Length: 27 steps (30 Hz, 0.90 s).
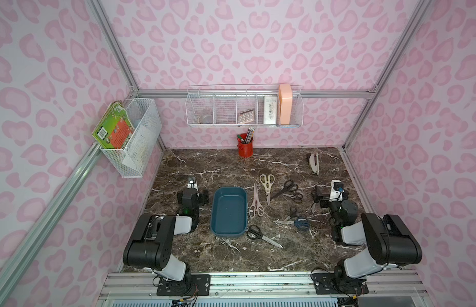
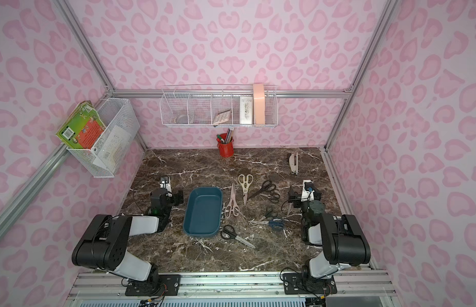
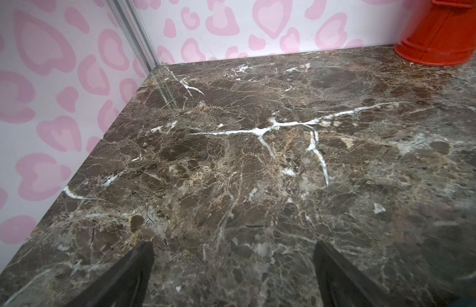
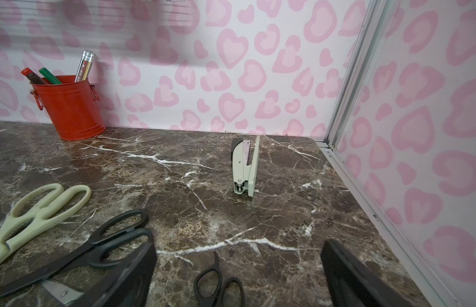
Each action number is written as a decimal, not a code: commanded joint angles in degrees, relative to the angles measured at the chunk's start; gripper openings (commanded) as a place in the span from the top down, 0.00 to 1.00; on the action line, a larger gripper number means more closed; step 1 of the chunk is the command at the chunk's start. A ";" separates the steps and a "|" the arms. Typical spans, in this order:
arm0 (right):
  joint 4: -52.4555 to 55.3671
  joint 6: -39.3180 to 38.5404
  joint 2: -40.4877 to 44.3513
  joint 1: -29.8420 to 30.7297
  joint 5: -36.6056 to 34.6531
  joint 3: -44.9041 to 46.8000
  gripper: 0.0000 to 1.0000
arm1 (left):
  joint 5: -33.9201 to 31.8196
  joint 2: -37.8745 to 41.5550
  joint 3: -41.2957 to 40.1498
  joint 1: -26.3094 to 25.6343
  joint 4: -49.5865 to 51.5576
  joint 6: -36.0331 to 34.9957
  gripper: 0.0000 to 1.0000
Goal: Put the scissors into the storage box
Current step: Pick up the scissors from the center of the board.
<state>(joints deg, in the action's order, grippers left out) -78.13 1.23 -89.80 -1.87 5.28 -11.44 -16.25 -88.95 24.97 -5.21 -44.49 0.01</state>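
Note:
The storage box [image 1: 227, 212], a dark teal tray, lies empty on the marble table left of centre, in both top views [image 2: 203, 212]. Several scissors lie to its right: pale pink [image 1: 255, 203], cream [image 1: 267, 186], large black [image 1: 286, 188], blue [image 1: 300, 223], and a black pair near the box's front corner [image 1: 260, 235]. My right gripper [image 4: 239, 243] is open, low over the table at the right, with the handles of small black scissors [image 4: 218, 287] between its fingers, untouched. My left gripper [image 3: 233, 243] is open over bare marble left of the box.
A red pen cup [image 1: 245, 146] stands at the back wall. A grey stapler [image 1: 313, 162] lies at the back right. White wire baskets hang on the back wall [image 1: 244, 109] and the left wall [image 1: 135, 138]. An aluminium rail [image 4: 385, 212] borders the table's right edge.

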 commanded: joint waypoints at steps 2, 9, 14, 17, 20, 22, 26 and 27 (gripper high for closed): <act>-0.36 0.08 0.07 0.02 -0.18 -0.04 0.01 | -0.20 0.10 0.16 -0.04 -0.45 -0.01 0.01; -0.45 0.08 0.13 0.02 -0.18 -0.03 0.01 | -0.18 0.23 0.00 -0.02 -0.58 -0.01 0.01; -0.38 0.11 0.11 0.02 -0.18 -0.03 0.01 | -0.18 0.18 0.01 -0.02 -0.64 -0.01 0.01; -0.40 0.13 0.12 0.02 -0.18 -0.03 0.01 | -0.18 0.19 0.01 -0.05 -0.58 -0.01 0.01; -0.45 0.42 0.07 -0.67 1.02 0.02 0.01 | -0.21 0.16 0.08 -0.06 -0.55 0.03 0.01; -0.13 0.44 -0.20 -0.99 1.49 -0.29 0.01 | -0.18 0.10 0.17 0.01 -0.55 -0.01 0.01; -0.61 0.68 -0.11 -1.40 2.69 -0.05 0.01 | -0.18 0.28 -0.06 -0.01 -0.68 0.00 0.01; -1.53 0.91 -0.08 -1.89 3.89 0.40 0.00 | -0.18 0.40 -0.10 -0.05 -0.73 -0.01 0.01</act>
<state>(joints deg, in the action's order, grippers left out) -78.15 1.43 -89.80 -3.22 6.87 -11.42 -16.23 -88.95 24.95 -5.21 -44.51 -0.01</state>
